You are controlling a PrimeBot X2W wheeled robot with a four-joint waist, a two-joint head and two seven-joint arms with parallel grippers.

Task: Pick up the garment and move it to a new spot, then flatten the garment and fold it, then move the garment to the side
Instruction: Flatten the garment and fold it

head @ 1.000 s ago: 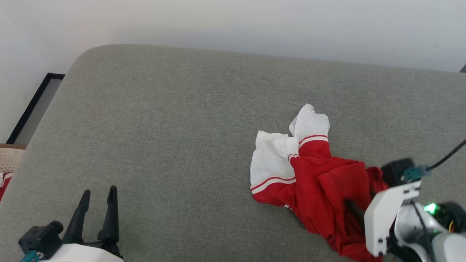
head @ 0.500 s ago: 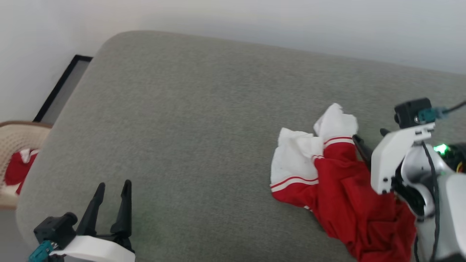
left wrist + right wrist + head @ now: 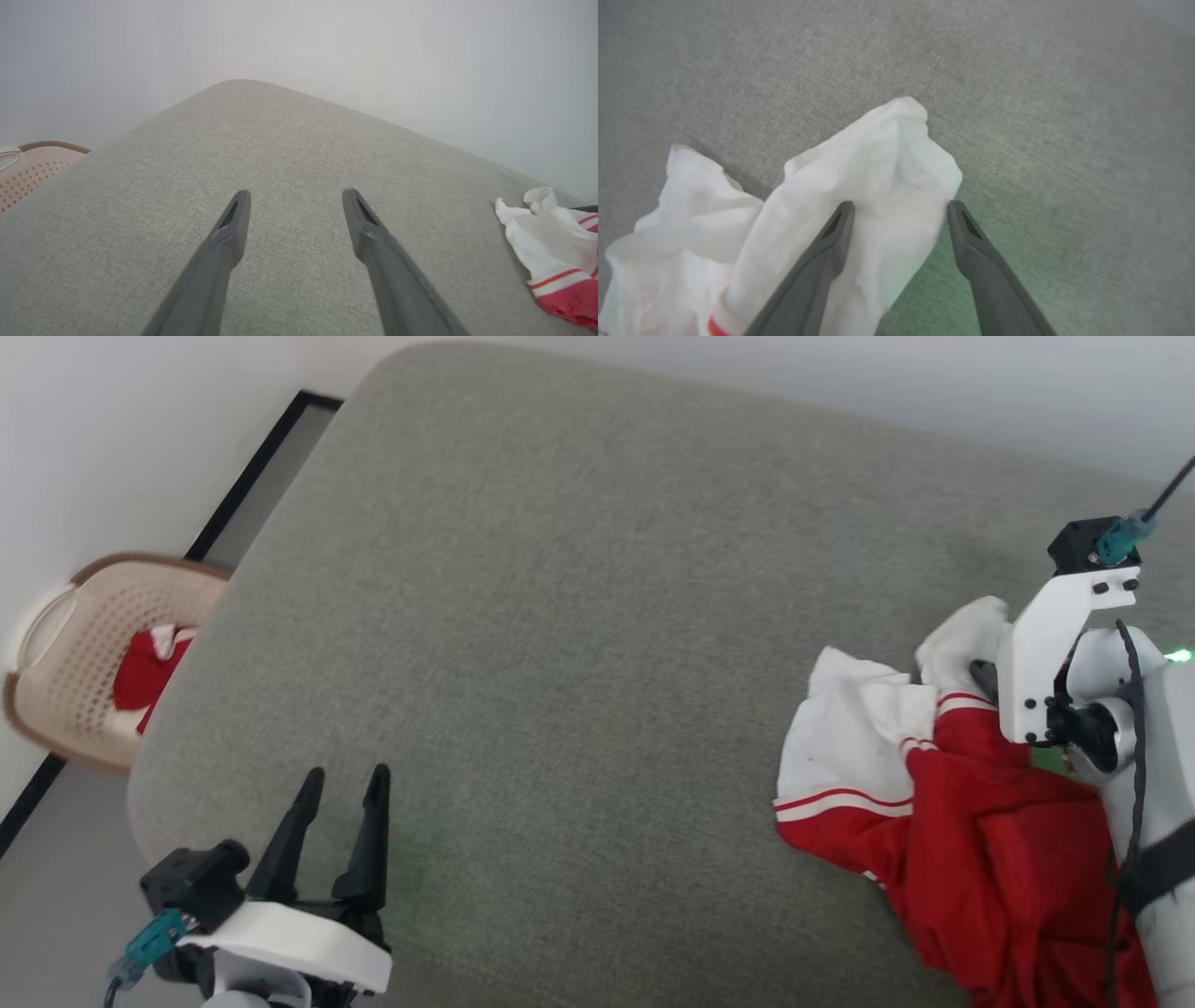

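Note:
The garment [image 3: 971,840] lies crumpled at the right of the grey cushion [image 3: 560,616], its red body near me and its white sleeves with red-and-white trim farther off. My right gripper [image 3: 899,205] stands open with one finger on either side of the tip of a white sleeve [image 3: 887,154], nothing pinched. In the head view its fingers are mostly hidden behind the white wrist bracket [image 3: 1046,653]. My left gripper [image 3: 345,775] hovers open over bare cushion at the lower left, far from the garment [image 3: 551,242].
A beige perforated basket [image 3: 65,663] stands on the floor past the cushion's left edge, with a red and white cloth [image 3: 145,672] in it. A pale wall runs behind the cushion. The cushion's rounded corner [image 3: 401,364] is at the top.
The head camera has swung, shifting the whole picture rightward and bringing the basket into view. My right gripper has moved from over the red body to the white sleeve tip. The left gripper stays open.

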